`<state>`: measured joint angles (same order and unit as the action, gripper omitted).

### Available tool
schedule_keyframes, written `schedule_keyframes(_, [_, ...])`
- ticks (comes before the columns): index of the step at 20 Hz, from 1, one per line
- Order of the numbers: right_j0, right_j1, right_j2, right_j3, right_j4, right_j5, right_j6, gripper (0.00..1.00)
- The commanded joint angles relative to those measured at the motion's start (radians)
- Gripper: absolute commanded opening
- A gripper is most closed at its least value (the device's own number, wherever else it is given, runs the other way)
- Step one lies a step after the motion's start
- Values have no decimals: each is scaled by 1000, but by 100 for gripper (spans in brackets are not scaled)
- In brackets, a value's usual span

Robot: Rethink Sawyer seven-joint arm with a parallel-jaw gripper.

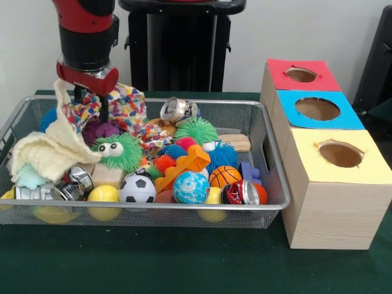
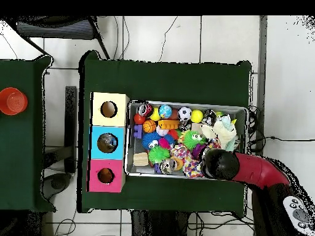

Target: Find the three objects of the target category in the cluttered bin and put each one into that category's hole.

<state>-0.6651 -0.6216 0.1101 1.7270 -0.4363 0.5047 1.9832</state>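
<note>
At the near wall of the wire bin lie the soccer ball, a globe ball, a small basketball and crushed cans. Further back the gripper is sunk among the patterned cloth and cream cloth above a purple fuzzy toy, and its jaws are set wide open, though I cannot tell whether they hold anything. The three holed boxes stand just beside the bin; the risk, as I judge it, is that a lift from here drags loose cloth up and spills neighbours over the rim.
</note>
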Motion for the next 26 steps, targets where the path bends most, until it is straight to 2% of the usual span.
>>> schedule_keyframes(1, [-60,29,219,94,42,-183,1,100])
schedule_keyframes(5, [-81,61,261,91,18,-265,22,100])
schedule_keyframes(10, [-84,88,272,75,8,-288,35,100])
schedule_keyframes(14, [-32,89,203,51,15,-186,35,100])
schedule_keyframes(15, [-3,89,163,37,14,-144,42,100])
schedule_keyframes(19, [28,132,119,-6,5,-105,37,100])
schedule_keyframes(24, [20,164,125,-17,10,-128,32,100])
schedule_keyframes(26, [-3,182,152,-17,16,-150,24,100])
